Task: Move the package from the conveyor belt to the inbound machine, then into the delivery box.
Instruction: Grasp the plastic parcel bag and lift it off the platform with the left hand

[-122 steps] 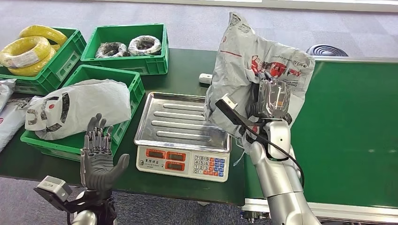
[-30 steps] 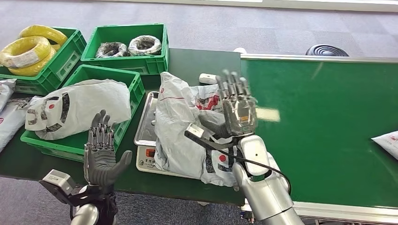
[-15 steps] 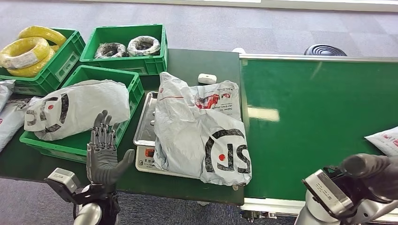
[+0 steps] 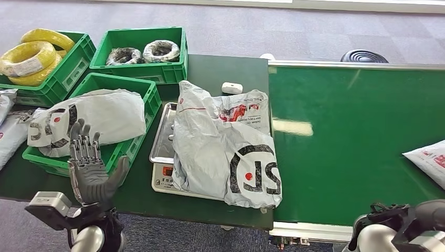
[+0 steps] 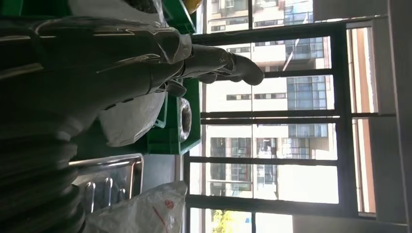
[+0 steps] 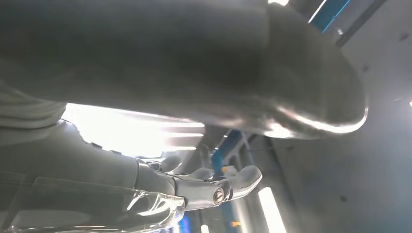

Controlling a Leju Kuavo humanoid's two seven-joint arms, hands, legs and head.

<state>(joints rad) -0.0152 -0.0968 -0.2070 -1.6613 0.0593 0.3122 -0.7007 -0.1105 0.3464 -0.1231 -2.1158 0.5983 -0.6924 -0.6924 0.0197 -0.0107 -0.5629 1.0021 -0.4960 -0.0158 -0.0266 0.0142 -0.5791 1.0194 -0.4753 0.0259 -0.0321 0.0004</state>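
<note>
Package: my grey bag [image 4: 223, 152] lies slumped over the scale [image 4: 167, 181], covering most of its steel tray [image 4: 161, 140] and hanging past the front edge over the keypad side. Four seconds ago I held it up in my right hand above the tray; a second ago that hand was spread above it, already let go. It now rests on its own, nothing touching it.

Right hand: it has pulled back and up. In the head view its dark bulk [image 4: 420, 218] sits low at the corner, below the belt edge, well apart from the bag. In the right wrist view the fingers [image 6: 214, 187] look stretched out with nothing in them, so I take it as wide and free.

Left hand: raised palm up over the worktop's front edge [image 4: 89, 168], fingers spread, holding nothing. It has drifted a little toward the nearest crate [image 4: 134, 144] in the last half second. Thumb [image 5: 228, 65] shows extended in the left wrist view.

Delivery box: that green crate just beside the scale, with one grey bag [image 4: 89, 121] in it already.

Belt: green conveyor [image 4: 357, 136] beside the scale; another white package [image 4: 427, 163] has come in at its far right edge.

Meaning: the weighing stop looks done. As I judge it, what is left is the lift from scale to crate, and my left hand is the nearer one for that.
</note>
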